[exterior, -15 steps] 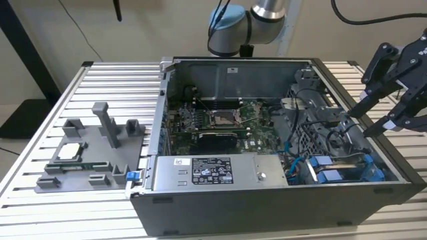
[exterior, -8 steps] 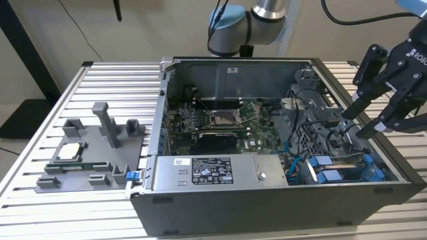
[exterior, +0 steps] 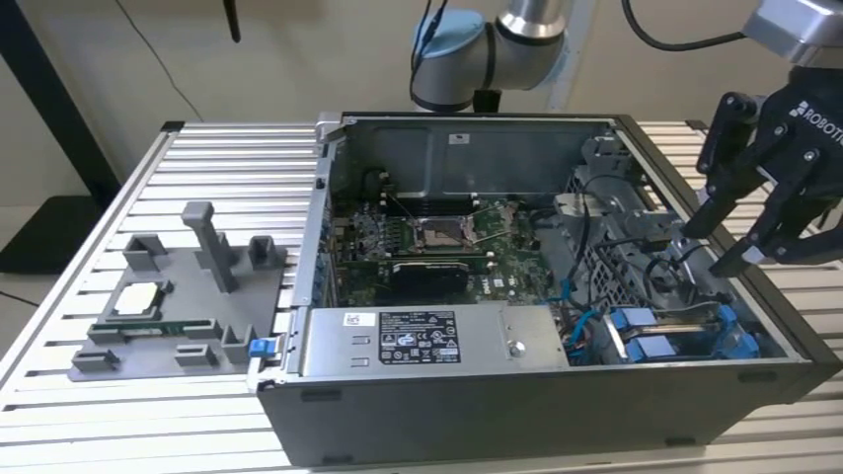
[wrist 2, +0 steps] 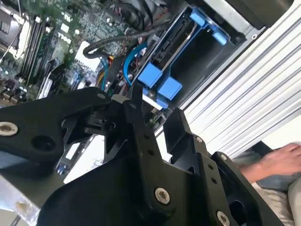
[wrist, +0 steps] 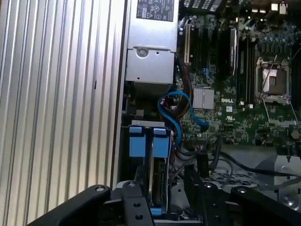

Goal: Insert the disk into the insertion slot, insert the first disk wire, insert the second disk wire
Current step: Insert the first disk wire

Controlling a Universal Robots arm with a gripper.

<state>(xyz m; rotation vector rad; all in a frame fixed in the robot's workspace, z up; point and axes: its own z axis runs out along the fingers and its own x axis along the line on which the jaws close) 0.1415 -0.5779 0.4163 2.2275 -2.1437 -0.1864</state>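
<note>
1. Bench (exterior: 237, 163): slatted aluminium, carrying all items.
2. Computer case (exterior: 527, 415): side panel off, lying open-side up at centre.
3. Hand (exterior: 713, 249): black, on the arm's end, hanging above the case at the exterior view's right. Fingers stood apart with nothing between them.
4. Power-supply box (exterior: 435, 341): grey, white sticker, along the case's near wall.
5. Motherboard (exterior: 507, 222): green, on the case floor toward the far side.
6. Insertion slot (exterior: 685, 334): grey bay with blue rails in the near corner at the exterior view's right, below the hand and slightly nearer. Long axis ran along the near wall, blue tabs toward the power-supply box.
7. Disk (wrist 2: 171, 49): appeared to sit edge-up inside the slot; depth of seating could not be told.
8. Blue cable (wrist: 176, 93): looped beside the slot; whether it was plugged in was not discernible.
</note>
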